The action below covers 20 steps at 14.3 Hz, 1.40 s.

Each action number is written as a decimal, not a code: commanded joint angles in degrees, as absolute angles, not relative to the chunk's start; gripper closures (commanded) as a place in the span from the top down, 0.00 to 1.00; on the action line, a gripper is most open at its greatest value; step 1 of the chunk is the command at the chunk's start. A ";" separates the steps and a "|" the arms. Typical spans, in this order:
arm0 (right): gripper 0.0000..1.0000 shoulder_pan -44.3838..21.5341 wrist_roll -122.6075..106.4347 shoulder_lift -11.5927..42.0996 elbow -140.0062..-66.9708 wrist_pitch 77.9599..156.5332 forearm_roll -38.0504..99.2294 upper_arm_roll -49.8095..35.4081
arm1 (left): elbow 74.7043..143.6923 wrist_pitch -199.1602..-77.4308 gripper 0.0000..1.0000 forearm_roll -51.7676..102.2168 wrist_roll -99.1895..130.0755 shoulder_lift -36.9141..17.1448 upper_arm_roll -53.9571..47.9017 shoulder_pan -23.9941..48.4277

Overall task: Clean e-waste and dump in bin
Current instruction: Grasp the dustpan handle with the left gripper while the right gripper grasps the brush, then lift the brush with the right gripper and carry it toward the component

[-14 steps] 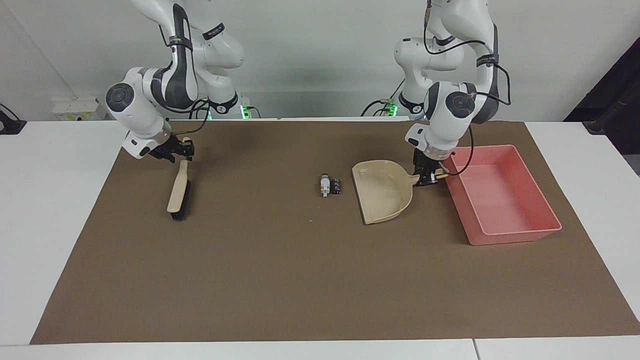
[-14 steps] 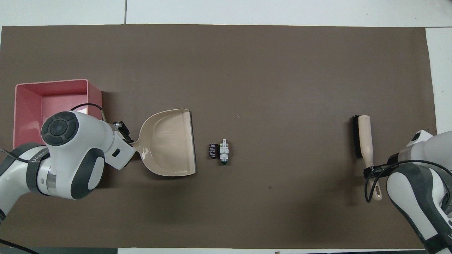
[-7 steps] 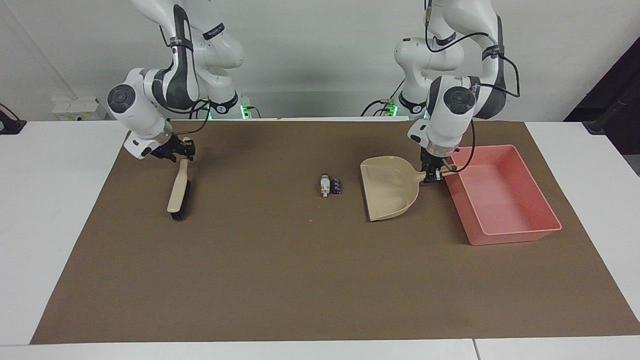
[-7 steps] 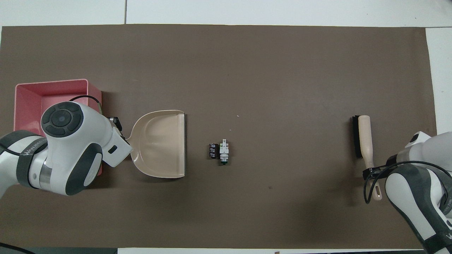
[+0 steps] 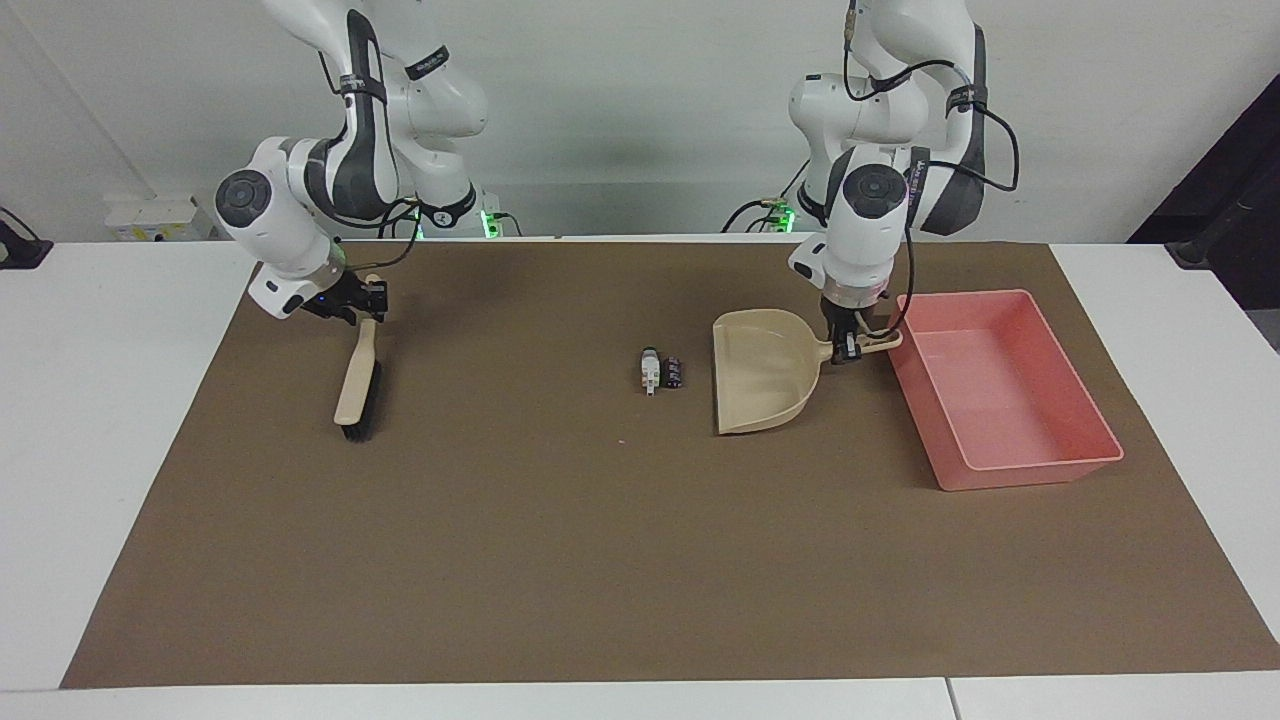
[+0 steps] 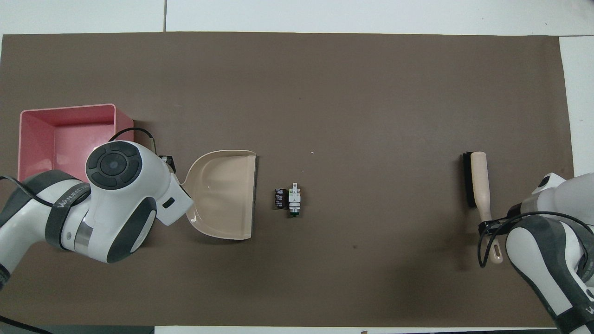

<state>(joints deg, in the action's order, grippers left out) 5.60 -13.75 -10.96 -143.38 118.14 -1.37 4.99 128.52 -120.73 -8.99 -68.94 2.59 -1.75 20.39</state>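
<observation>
The left gripper (image 5: 846, 348) is clamped tight on the handle of the beige plastic dustpan (image 5: 762, 372), whose open mouth faces the two tiny electronic parts in the middle of the brown mat (image 5: 560, 540). The white-grey part (image 5: 650, 371) and the black-purple block (image 5: 674, 373) sit touching side by side, near the pan's lip but apart from it. The shallow pink rectangular plastic tray (image 5: 1040, 465) lies just beside the dustpan handle, toward the left arm's end of the table. At the right arm's end, the right gripper (image 5: 368, 303) sits at the handle of the wooden hand brush with black bristles (image 5: 358, 385), which lies flat on the mat; I cannot tell whether it has fully closed on it
</observation>
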 commanded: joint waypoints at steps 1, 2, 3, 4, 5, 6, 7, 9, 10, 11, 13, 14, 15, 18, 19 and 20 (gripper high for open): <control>0.23 5.62 -13.01 -11.07 -143.96 119.27 -0.62 4.75 | 127.26 -119.36 0.00 -10.11 -66.62 1.14 -1.14 21.88; 0.14 5.62 -12.83 -11.07 -143.88 119.18 -0.62 4.75 | 127.27 -119.18 0.00 -10.11 -66.53 1.23 -1.14 22.06; 0.07 5.54 -12.57 -10.90 -143.62 119.01 -0.62 4.75 | 127.27 -119.01 0.00 -10.19 -66.27 1.23 -1.23 22.15; 0.00 5.36 -11.35 -10.55 -143.09 118.48 -0.62 4.66 | 127.35 -118.57 0.00 -10.20 -65.57 1.40 -1.23 22.84; 0.00 5.10 -10.73 -10.37 -141.78 117.69 -0.62 4.48 | 127.44 -118.22 0.00 -10.20 -65.04 1.49 -1.23 23.72; 0.00 3.88 -10.46 -10.28 -139.59 114.90 -0.62 4.40 | 127.44 -118.13 0.00 -10.20 -64.60 1.49 -1.23 23.82; 0.00 2.21 -9.76 -9.85 -136.53 111.39 -0.62 4.39 | 127.44 -118.13 0.00 -10.20 -64.16 1.49 -1.23 23.82; 0.00 -2.95 -3.81 -9.58 -130.98 104.10 -0.70 4.22 | 127.44 -117.77 0.00 -10.20 -64.07 1.58 -1.23 23.82; 0.00 -6.56 -0.82 -9.58 -129.48 102.15 -0.70 4.22 | 127.53 -117.77 0.00 -10.20 -64.07 1.58 -1.23 23.82; 0.00 -9.20 2.08 -9.58 -128.24 100.56 -0.79 4.22 | 127.44 -117.69 0.00 -10.20 -64.07 1.06 -1.23 23.82; 0.00 -14.30 7.27 -9.67 -126.83 97.40 -0.53 4.22 | 127.88 -118.30 0.00 -10.20 -63.29 0.27 -1.23 24.43; 0.00 -17.02 9.64 -9.93 -126.39 96.16 -0.35 4.13 | 127.71 -118.04 0.00 -10.20 -63.19 0.18 -1.23 24.52; 0.00 -20.10 12.28 -10.02 -126.30 95.98 0.08 4.04 | 127.79 -118.12 0.00 -10.20 -63.19 0.18 -1.23 24.52; 0.00 -25.91 20.46 -9.84 -127.00 98.43 4.56 4.04 | 127.79 -117.69 0.00 -10.20 -63.02 0.26 -1.23 24.43; 0.00 -28.36 22.13 -9.84 -127.61 99.39 5.01 4.04 | 127.88 -117.69 0.00 -10.20 -62.58 0.26 -1.23 24.52; 0.00 -30.48 24.85 -9.84 -128.05 100.45 5.44 4.04 | 127.88 -117.69 0.00 -10.28 -62.32 0.26 -1.23 24.52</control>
<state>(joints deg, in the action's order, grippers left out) -27.55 21.10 -10.21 -127.49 98.46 4.12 3.65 128.20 -118.91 -9.15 -64.13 0.57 -1.73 23.21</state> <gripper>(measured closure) 0.740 0.670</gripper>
